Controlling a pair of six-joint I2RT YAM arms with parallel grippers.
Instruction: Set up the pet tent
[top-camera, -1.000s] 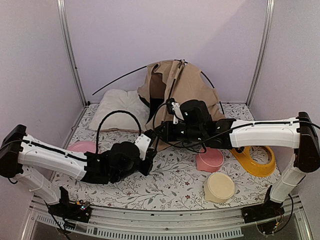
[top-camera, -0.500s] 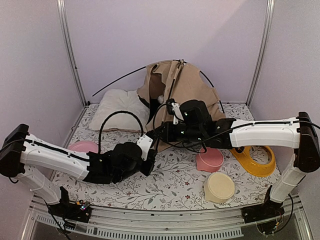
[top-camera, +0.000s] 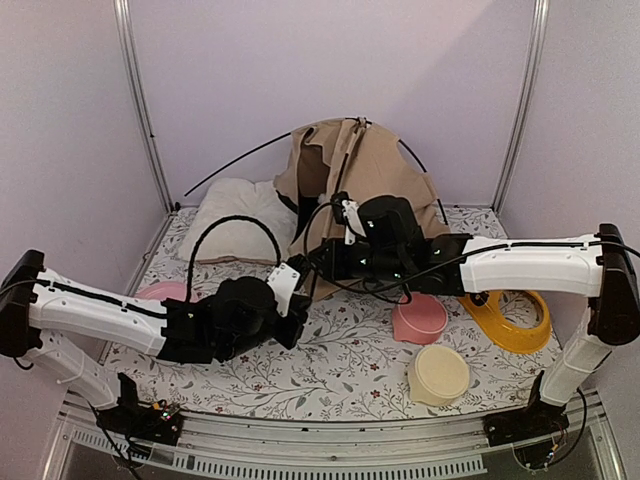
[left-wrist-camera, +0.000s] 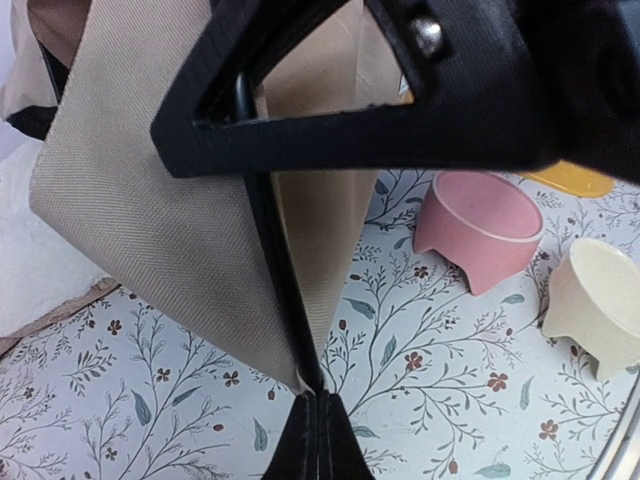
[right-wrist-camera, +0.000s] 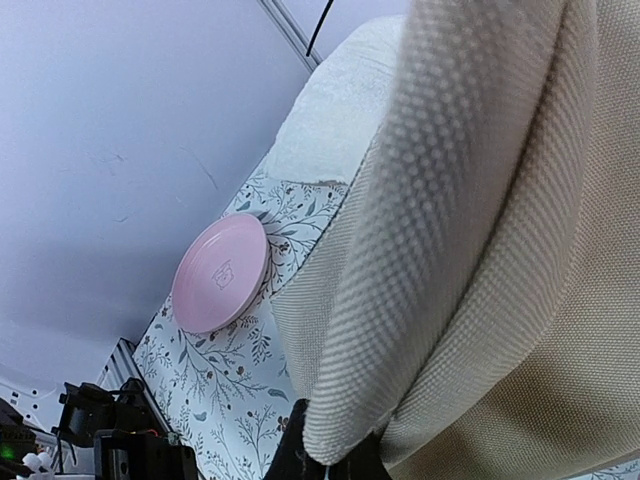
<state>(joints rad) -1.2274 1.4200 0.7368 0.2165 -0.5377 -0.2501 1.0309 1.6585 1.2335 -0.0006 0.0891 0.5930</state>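
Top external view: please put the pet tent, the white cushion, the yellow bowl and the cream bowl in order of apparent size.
1. pet tent
2. white cushion
3. yellow bowl
4. cream bowl

Left arm (top-camera: 90, 305), right arm (top-camera: 530, 265): white shells, black joints, black wrists; looping black cables (top-camera: 235, 218); silver screw (left-wrist-camera: 427, 37).

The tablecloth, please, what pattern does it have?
The white tablecloth bears floral sprigs; left wrist view.
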